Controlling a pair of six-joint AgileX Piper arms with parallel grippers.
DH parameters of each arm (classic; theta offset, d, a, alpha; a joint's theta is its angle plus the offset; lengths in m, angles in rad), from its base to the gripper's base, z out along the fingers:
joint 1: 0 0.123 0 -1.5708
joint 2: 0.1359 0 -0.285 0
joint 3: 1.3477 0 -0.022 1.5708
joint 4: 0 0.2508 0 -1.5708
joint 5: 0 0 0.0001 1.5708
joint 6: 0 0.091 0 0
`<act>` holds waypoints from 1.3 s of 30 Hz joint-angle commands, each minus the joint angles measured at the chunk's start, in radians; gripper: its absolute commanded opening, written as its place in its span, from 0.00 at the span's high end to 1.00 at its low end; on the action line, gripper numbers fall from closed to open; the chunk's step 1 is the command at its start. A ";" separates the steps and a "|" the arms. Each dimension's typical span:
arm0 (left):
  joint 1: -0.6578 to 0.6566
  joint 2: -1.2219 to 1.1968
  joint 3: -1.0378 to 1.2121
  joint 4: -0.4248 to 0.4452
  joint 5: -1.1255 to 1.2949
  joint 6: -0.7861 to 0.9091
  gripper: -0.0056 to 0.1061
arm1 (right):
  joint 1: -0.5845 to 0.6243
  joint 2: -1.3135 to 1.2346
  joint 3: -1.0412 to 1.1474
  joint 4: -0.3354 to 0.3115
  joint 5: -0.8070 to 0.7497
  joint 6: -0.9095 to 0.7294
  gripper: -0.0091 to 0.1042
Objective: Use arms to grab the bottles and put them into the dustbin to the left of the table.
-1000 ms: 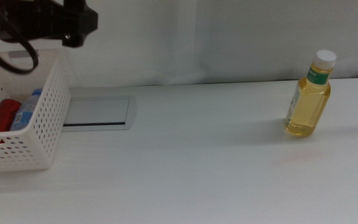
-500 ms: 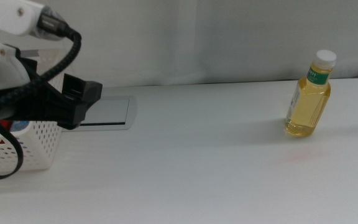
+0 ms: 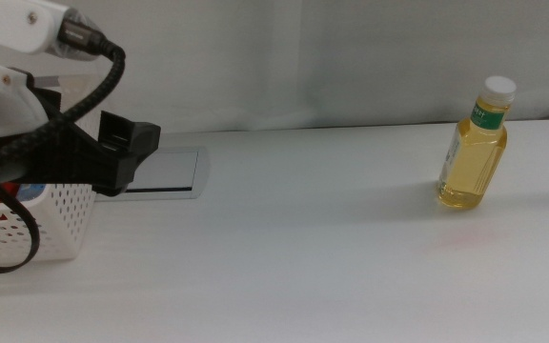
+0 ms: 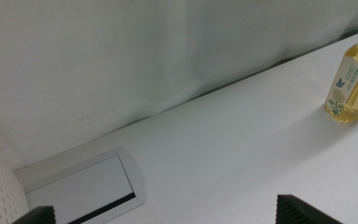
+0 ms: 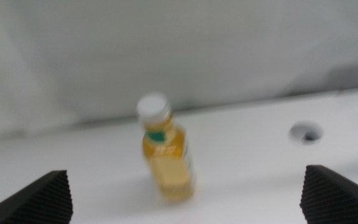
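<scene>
The yellow-liquid bottle [image 3: 473, 148] stood upright on the worktop [image 3: 303, 248], far right. The middle view showed the dustbin [image 3: 36, 224], half hidden behind the left arm [image 3: 27, 105]. The left hand [image 4: 166, 214] and right hand [image 5: 188, 196] were both spread wide and empty. The bottle's green label was unreadable, blurred in the right wrist view.

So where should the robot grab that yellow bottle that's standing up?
Probably around the middle of the yellow bottle, just below its green label. It stands upright with bare table around it, so jaws can come level from the side. The right gripper, open and facing it, looks best placed.
</scene>
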 commanded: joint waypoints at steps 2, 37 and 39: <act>-0.005 -0.007 0.004 -0.014 -0.012 0.000 0.13 | -0.008 0.124 -0.072 0.109 0.079 -0.133 0.01; -0.005 -0.007 0.004 -0.012 -0.019 0.011 0.15 | 0.221 0.799 0.300 0.344 -0.987 -0.414 0.01; -0.005 -0.007 0.004 -0.012 -0.019 0.011 0.15 | 0.221 0.838 0.300 0.344 -1.039 -0.406 0.01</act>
